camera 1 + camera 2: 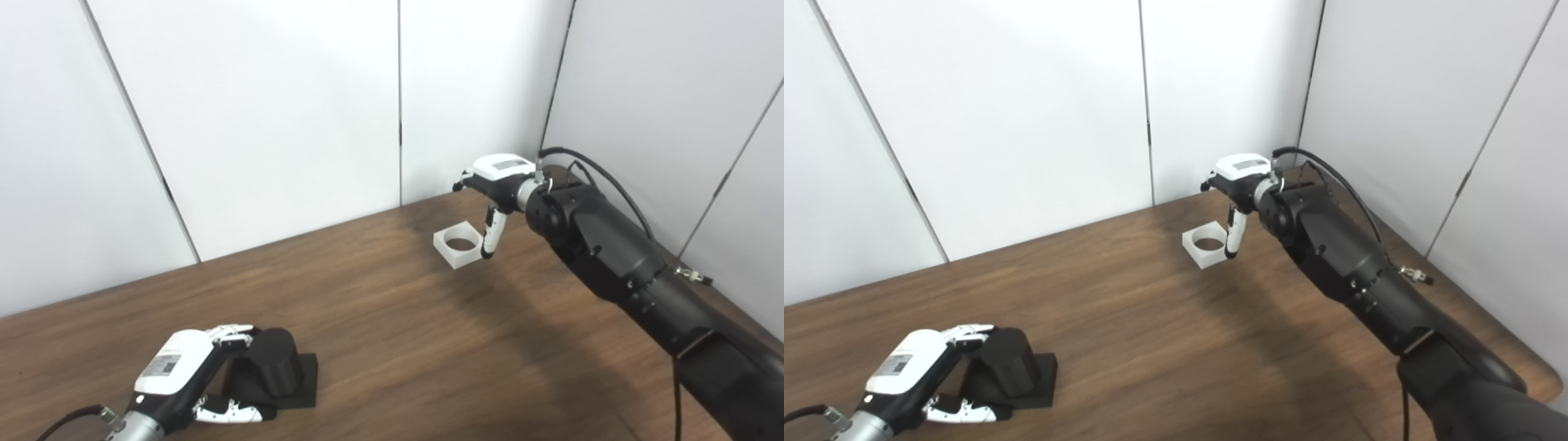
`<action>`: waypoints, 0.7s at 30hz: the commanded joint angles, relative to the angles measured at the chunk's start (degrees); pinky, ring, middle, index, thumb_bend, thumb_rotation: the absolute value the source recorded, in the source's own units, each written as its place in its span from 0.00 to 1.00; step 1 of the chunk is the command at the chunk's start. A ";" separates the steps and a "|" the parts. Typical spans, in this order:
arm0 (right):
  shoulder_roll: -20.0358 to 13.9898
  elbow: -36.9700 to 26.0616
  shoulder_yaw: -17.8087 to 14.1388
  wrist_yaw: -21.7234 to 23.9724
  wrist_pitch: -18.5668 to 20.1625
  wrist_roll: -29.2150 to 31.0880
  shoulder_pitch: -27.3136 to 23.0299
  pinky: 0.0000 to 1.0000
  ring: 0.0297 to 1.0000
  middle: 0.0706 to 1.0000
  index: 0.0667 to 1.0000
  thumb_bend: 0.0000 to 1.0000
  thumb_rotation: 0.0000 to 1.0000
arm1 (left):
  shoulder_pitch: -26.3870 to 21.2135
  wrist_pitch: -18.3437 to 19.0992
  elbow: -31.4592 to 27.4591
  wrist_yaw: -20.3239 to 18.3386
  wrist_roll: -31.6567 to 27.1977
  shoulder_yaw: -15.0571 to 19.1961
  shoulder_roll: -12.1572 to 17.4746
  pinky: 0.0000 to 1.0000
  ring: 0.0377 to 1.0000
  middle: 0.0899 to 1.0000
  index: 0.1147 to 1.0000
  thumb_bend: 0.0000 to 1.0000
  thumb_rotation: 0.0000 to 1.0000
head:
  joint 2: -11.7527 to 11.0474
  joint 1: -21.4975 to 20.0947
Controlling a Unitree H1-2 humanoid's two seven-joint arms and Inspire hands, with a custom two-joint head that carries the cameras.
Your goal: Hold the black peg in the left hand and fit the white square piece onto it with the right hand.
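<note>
In the left eye view, the left hand (pixel 184 373) at lower left wraps its fingers around the black peg (pixel 275 361), which stands upright on the wooden table (pixel 392 343). Right of centre, the right hand (pixel 499 184) is beside the white square piece (pixel 458 245) on the table. In the right eye view, peg lower left, piece right of centre, well apart.

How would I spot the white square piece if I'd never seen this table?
Start at the far corner of the brown table, where the right hand reaches. Beside its fingers sits the white square piece: the only white block, with a round hole through its middle.
</note>
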 commanded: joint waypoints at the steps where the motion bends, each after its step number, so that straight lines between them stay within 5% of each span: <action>1: -1.14 0.46 -0.37 -2.05 -0.95 -0.77 -3.94 0.89 0.95 0.96 0.87 0.95 0.13 | 3.95 2.06 2.71 -5.84 3.86 -2.94 2.52 0.76 0.83 0.81 0.42 0.52 0.06 | 0.01 -0.04; 21: 1.97 10.51 4.73 -6.50 -4.25 -0.42 -6.80 0.86 0.93 0.95 0.85 0.91 0.10 | 5.18 4.83 -1.70 -7.70 2.99 -3.73 2.66 0.72 0.81 0.79 0.42 0.52 0.06 | 0.79 1.92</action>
